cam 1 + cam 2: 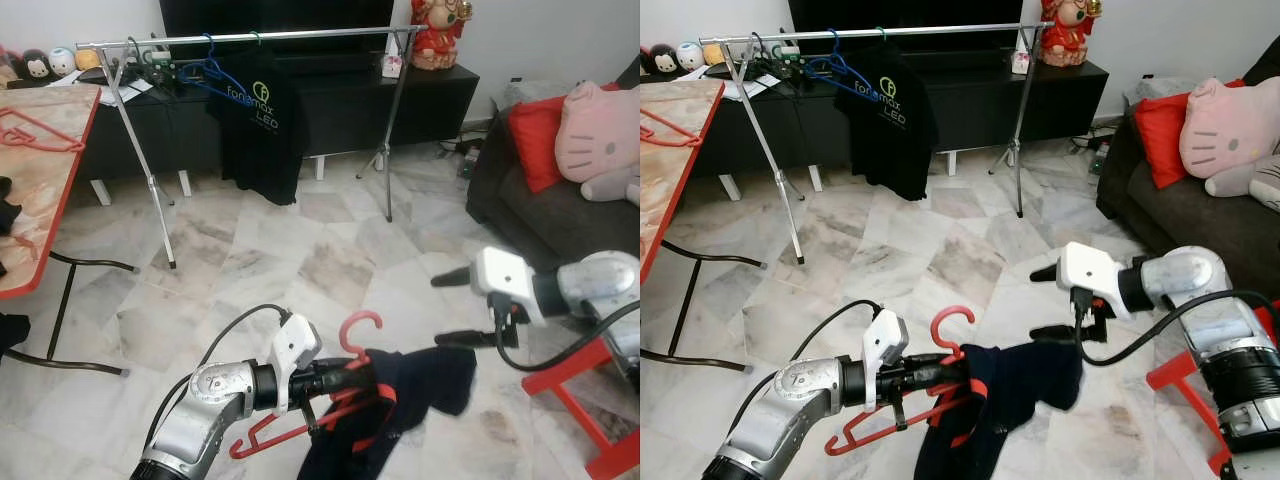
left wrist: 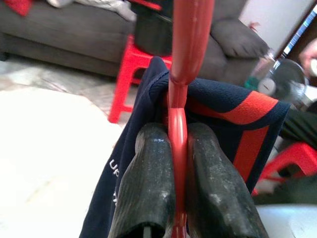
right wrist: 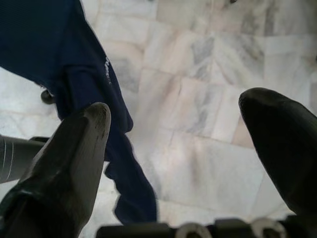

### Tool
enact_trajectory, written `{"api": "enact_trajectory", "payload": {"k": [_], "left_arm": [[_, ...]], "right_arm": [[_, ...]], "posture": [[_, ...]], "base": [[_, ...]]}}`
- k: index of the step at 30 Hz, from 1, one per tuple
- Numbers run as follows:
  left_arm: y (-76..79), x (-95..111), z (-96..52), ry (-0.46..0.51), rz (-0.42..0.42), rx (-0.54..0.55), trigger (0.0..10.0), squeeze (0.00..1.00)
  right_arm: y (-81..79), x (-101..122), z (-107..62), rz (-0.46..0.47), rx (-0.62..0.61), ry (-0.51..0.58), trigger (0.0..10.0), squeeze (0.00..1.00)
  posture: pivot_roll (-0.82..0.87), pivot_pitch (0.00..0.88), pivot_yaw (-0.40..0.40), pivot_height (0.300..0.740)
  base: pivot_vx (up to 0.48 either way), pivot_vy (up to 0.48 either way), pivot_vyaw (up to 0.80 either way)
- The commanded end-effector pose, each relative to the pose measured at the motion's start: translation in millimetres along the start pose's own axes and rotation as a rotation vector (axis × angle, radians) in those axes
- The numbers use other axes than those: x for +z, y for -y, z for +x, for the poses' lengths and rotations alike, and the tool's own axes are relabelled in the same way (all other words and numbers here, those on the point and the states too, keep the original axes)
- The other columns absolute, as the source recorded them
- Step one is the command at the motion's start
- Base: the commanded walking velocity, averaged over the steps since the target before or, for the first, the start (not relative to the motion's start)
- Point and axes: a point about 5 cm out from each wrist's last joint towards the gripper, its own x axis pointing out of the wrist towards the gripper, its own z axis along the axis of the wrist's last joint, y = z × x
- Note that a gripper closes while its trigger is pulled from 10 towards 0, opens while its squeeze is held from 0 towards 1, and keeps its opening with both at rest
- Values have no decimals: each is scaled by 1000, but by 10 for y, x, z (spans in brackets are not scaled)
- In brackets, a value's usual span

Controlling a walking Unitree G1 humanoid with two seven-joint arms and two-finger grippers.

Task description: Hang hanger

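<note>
The red hanger (image 1: 330,385) is lying low in the centre of the left eye view, with its hook pointing up and its long bar sloping down toward the lower left. It is carrying a dark blue shirt (image 1: 400,400) with red stripes, which is drooping to the right. The left gripper (image 1: 335,380) is squeezing the hanger's neck between both fingers (image 2: 148,183). The right gripper (image 1: 455,310) is hanging just right of the shirt with its fingers spread apart. The clothes rack (image 1: 250,38) is standing at the top.

Red plastic hanger (image 1: 352,372) carries a navy shirt (image 1: 400,395) with red stripe, hook up, tilted, above marble floor.
</note>
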Motion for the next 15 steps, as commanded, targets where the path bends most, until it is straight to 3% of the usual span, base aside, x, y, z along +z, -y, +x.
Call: {"api": "enact_trajectory", "payload": {"k": [1,9,15], "left_arm": [[56,134,53,17,50,-64,10000,0],[70,192,69,7,67,-105,10000,0],[63,197,61,0,65,-108,10000,0]], "right_arm": [[-32,-15,56,-8,26,-7,10000,0],[-150,-77,274,21,99,43,10000,0],[-231,-83,256,44,191,88,10000,0]], "posture": [[-63,0,-80,740],[-64,0,-80,740],[-59,0,-79,740]], "base": [[0,0,0],[0,0,0],[0,0,0]]}}
